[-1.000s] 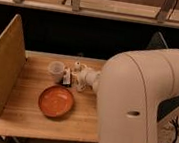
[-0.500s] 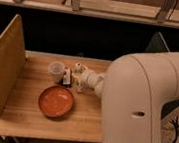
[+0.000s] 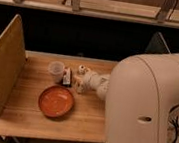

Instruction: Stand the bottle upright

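White plastic, your gripper sits mid-frame above the table, right of the box and cup. Its grip I cannot tell. Sweeping left could topple the cup.

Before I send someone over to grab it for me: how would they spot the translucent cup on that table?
Start at the wooden table and find the big orange bowl near its middle. Just behind the bowl, toward the table's far edge, stands the translucent white cup, left of a small dark-labelled box and the gripper. It is the only open-topped, see-through pale thing there.
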Robot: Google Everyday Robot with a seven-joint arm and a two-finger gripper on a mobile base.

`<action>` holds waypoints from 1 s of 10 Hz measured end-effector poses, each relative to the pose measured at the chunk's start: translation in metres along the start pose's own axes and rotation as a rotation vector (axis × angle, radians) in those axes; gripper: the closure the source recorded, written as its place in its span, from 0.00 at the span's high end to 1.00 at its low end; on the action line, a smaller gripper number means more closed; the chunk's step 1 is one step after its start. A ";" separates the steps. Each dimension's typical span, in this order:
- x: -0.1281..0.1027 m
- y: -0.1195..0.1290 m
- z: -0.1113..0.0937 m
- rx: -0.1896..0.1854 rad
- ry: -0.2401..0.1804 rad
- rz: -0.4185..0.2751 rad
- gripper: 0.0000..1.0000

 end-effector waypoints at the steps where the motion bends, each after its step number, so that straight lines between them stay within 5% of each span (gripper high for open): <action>1: 0.000 0.000 -0.001 -0.001 0.000 0.002 0.63; 10: -0.001 0.000 0.000 0.000 -0.002 0.003 0.64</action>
